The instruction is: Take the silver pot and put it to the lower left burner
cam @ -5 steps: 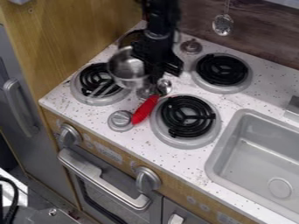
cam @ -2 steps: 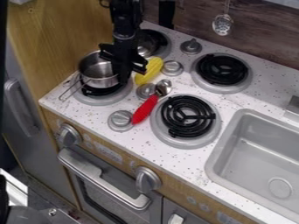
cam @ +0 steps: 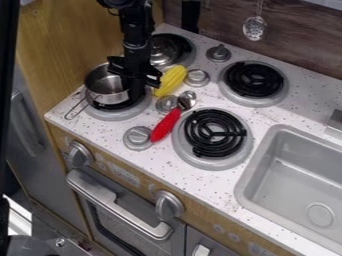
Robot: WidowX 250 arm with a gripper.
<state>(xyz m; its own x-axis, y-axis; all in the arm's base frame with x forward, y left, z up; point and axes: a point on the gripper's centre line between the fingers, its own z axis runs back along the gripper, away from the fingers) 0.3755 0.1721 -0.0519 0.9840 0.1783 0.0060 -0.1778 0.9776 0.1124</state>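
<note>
Silver saucepan (cam: 105, 91), positioned over the left front burner (cam: 119, 114) in the left of the frame, is gripped at its right rim by the black gripper (cam: 135, 90).

Blk arm (cam: 137, 30), boxy joints, blk cable loop.

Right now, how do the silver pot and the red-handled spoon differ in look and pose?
The silver pot is wide and hollow, while the red-handled spoon is long and slim. The pot is bare metal down to its wire handle; the spoon has a red grip. The pot is open side up over the lower left burner, whereas the spoon lies on the stovetop. Both have shiny metal.
</note>
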